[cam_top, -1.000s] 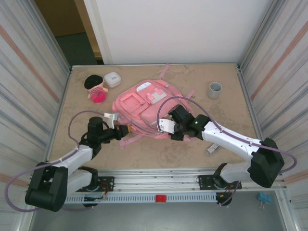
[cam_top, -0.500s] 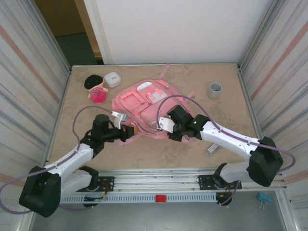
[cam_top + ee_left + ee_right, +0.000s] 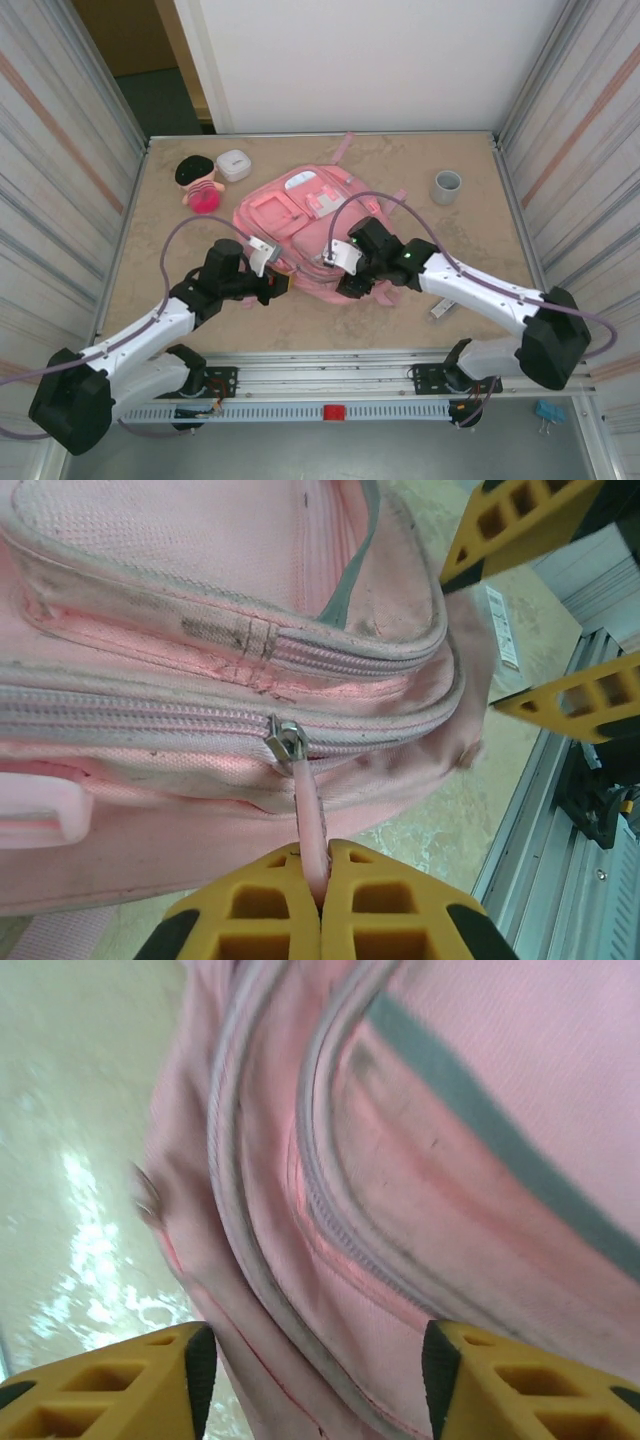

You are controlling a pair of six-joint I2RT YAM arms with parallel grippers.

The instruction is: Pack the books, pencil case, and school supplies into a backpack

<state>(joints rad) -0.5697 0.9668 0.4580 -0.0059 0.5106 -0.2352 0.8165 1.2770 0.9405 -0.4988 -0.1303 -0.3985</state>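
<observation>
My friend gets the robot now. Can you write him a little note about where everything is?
Left end effector: shut on the pink zip pull of the large pink fabric backpack.
Right end effector: open at the backpack's near edge, holding nothing.
Slim white stick with dark markings: lying on the table by the right arm, not packed.
Left to do: pack it.

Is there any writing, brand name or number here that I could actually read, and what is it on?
None can be read.
Backpack, white patches: print too small to read.
Slim white stick beside the backpack: dark markings, blurred.
Small white box: a greyish mark, too small to tell.
</observation>
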